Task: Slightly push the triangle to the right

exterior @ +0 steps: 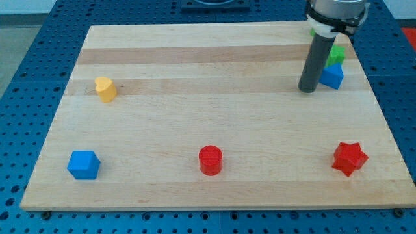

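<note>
A blue triangle block [333, 76] lies near the board's right edge, toward the view's top. My tip [307, 90] rests on the board just to the left of the triangle, close to it, and the rod hides part of the triangle's left side. A green block [337, 54] sits right behind the triangle, partly hidden by the rod; its shape cannot be made out.
A yellow heart block [105, 88] lies at the left. A blue cube [84, 164] sits at the bottom left, a red cylinder [210, 160] at the bottom middle, a red star [350, 158] at the bottom right. The wooden board [214, 123] lies on a blue perforated table.
</note>
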